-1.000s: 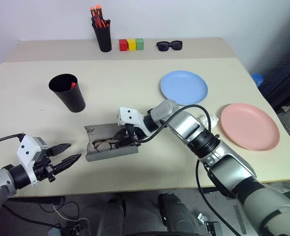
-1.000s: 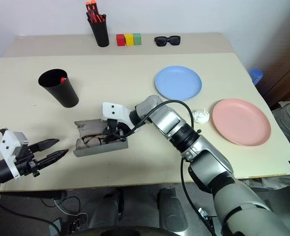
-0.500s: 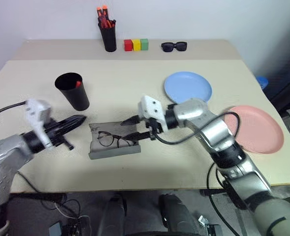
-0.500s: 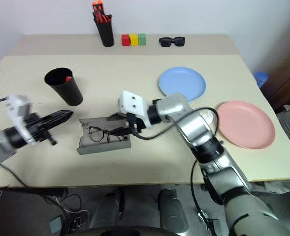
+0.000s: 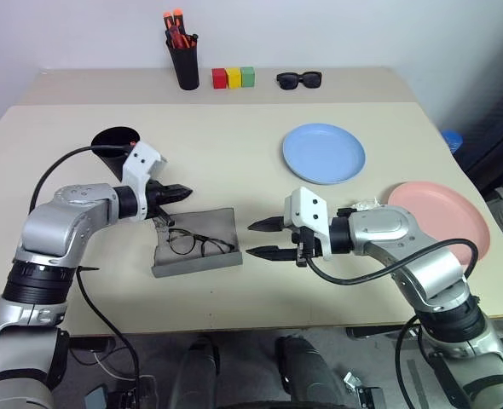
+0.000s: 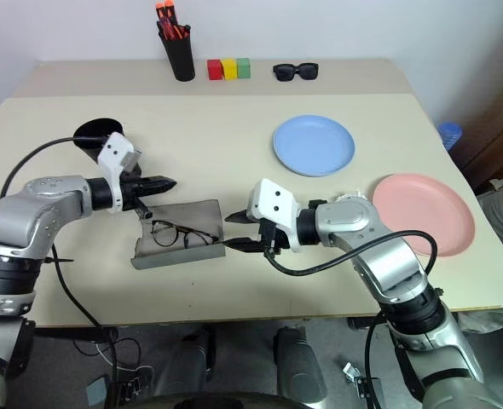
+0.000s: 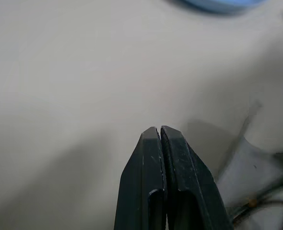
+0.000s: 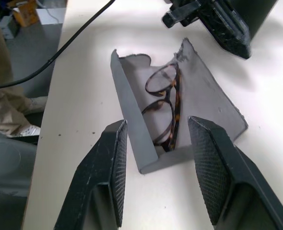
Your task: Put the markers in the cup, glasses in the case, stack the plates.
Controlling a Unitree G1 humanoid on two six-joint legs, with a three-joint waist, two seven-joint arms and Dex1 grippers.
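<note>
The grey case (image 5: 216, 223) lies open near the table's front. The tortoiseshell glasses (image 5: 197, 245) lie inside it. My left gripper (image 5: 183, 192) is shut on nothing and hovers over the case's far left corner. Its wrist partly covers the black cup (image 5: 112, 140) behind it. My right gripper (image 5: 253, 239) is open and empty, just right of the case and pointing at it. From the right wrist, the glasses (image 8: 163, 103) rest against the case's wall (image 8: 127, 110). The blue plate (image 5: 323, 153) and the pink plate (image 5: 448, 223) lie apart at the right. The markers are at the back edge.
A narrow black holder with orange-capped markers (image 5: 183, 61), three coloured blocks (image 5: 234, 77) and black sunglasses (image 5: 298, 80) line the back edge. A small crumpled white thing (image 5: 367, 205) lies between the plates. Bare tabletop stretches between the case and the blue plate.
My left gripper has shut and swung in from the front left to the case's far corner. The right gripper has drawn back out of the case to its right, leaving the glasses inside.
</note>
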